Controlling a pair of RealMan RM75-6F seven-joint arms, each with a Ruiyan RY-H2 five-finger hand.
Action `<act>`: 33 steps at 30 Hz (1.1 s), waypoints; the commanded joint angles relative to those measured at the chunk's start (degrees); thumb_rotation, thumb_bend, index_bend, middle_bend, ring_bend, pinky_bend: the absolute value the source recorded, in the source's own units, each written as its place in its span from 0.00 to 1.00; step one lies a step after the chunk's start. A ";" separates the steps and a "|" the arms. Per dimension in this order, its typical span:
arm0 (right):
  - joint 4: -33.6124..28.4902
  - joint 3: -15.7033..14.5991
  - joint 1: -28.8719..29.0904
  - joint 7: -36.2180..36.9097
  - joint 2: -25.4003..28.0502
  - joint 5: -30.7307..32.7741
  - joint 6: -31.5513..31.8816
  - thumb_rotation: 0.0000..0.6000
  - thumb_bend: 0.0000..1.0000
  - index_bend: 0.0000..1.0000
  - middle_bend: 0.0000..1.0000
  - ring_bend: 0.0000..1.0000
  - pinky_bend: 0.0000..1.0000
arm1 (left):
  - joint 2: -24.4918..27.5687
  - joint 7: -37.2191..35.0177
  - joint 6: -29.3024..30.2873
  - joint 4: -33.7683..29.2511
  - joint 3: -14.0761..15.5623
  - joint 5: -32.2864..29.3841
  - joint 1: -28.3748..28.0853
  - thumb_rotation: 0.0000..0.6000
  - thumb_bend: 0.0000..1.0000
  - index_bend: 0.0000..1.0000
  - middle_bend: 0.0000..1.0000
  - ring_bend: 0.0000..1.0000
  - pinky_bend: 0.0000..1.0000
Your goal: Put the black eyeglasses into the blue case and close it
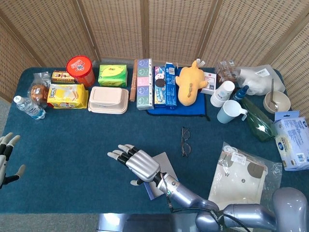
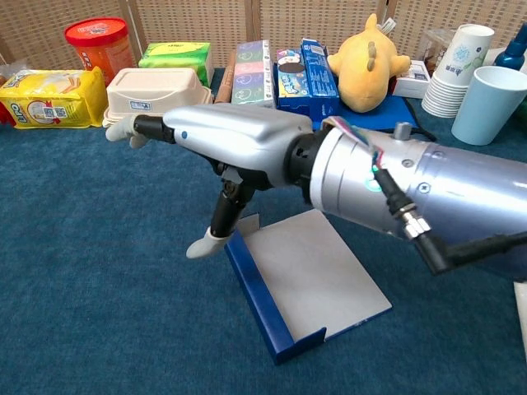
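The black eyeglasses (image 1: 185, 141) lie folded on the blue cloth, right of centre; in the chest view my right arm hides them. The blue case (image 1: 165, 163) lies open and flat near the front edge, its grey inside (image 2: 317, 276) facing up and bare. My right hand (image 1: 135, 164) hovers over the case's left end with fingers spread, holding nothing. In the chest view that right hand (image 2: 222, 144) reaches leftward past the case, thumb hanging down by the blue wall. At the far left edge my left hand (image 1: 6, 158) is open with nothing in it.
A clear plastic bag (image 1: 241, 176) with a beige item lies to the right of the case. Along the back stand a yellow plush toy (image 1: 189, 82), snack boxes (image 1: 145, 84), a beige food container (image 1: 108, 99), a red tub (image 1: 80, 69) and cups (image 1: 231, 112).
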 commanded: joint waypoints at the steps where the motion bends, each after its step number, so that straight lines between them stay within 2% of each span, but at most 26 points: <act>1: 1.48 -0.23 1.78 -2.35 -1.71 2.37 -0.47 1.00 0.00 0.00 0.10 0.02 0.14 | 0.04 -0.22 0.12 0.15 0.00 -0.01 0.03 1.00 0.32 0.04 0.01 0.00 0.00; 20: 7.30 -2.70 6.32 -12.71 -5.71 10.63 3.23 1.00 0.00 0.00 0.03 0.00 0.12 | -0.21 0.12 0.14 -0.06 0.52 -0.89 0.26 1.00 0.32 0.04 0.00 0.00 0.00; 33: 11.42 -4.71 7.64 -17.88 -8.27 10.16 7.91 1.00 0.00 0.00 0.03 0.00 0.12 | -0.21 0.13 0.02 -0.28 0.84 -0.88 0.25 1.00 0.32 0.04 0.00 0.00 0.00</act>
